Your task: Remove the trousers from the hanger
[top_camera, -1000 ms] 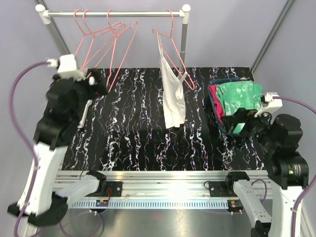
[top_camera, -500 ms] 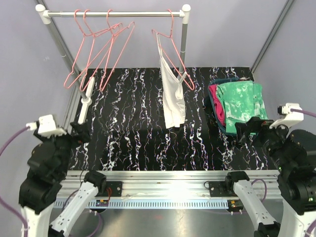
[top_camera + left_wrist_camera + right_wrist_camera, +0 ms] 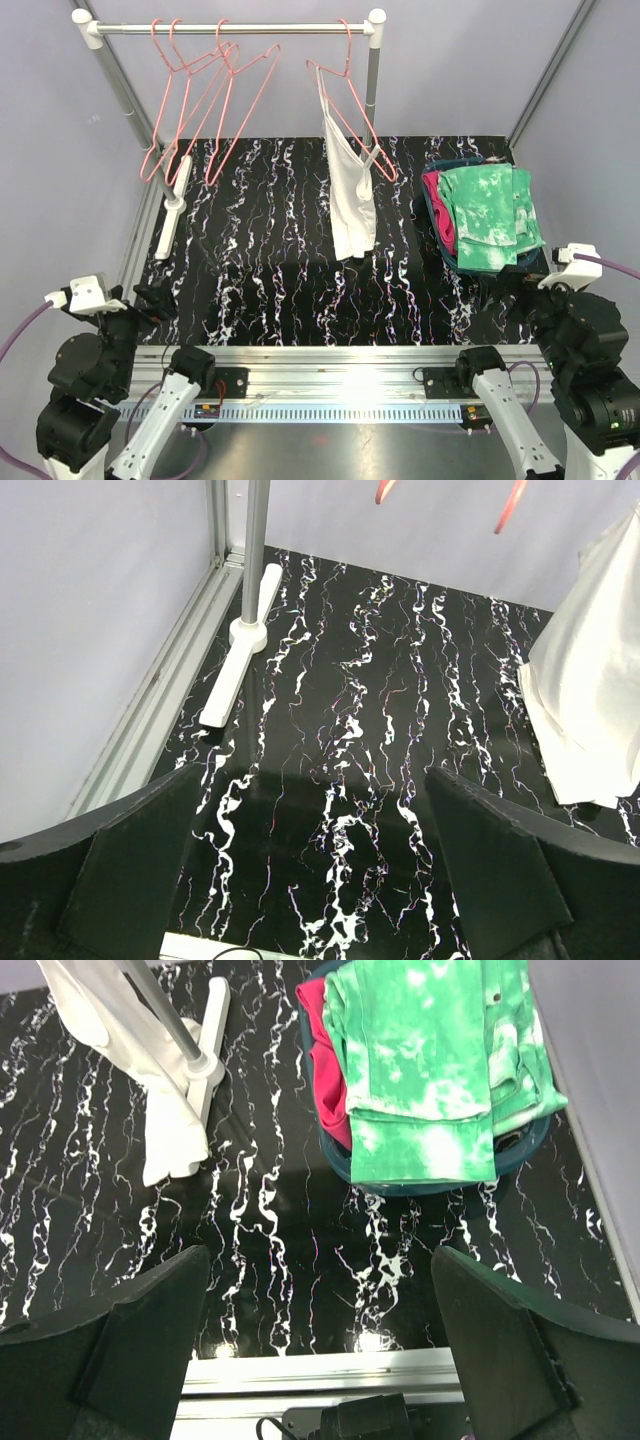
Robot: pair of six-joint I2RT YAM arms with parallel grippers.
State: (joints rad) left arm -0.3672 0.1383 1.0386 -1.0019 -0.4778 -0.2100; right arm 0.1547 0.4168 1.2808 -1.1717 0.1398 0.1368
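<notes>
well, your white trousers (image 3: 352,195) hang on a pink hanger (image 3: 350,95) near the right end of the rail (image 3: 235,28), up at the back of the table (image 3: 300,290). their bottom end hangs low over the black table with its white lines, and you cannot tell if it touches. more pink hangers (image 3: 200,95) hang at the left end of the rail. a basket (image 3: 447,258) sits on the right side of the table, with green clothes (image 3: 485,205) on top and pink clothes (image 3: 437,210) beside them. your left tool (image 3: 150,300) is low at the near left corner, well apart from the trousers. its two fingers (image 3: 130,870) are wide apart and hold nothing. your right tool (image 3: 505,295) is low at the near right, close to the basket. its fingers (image 3: 500,1360) are wide apart too and hold nothing. both tools are far from the hanger.
</notes>
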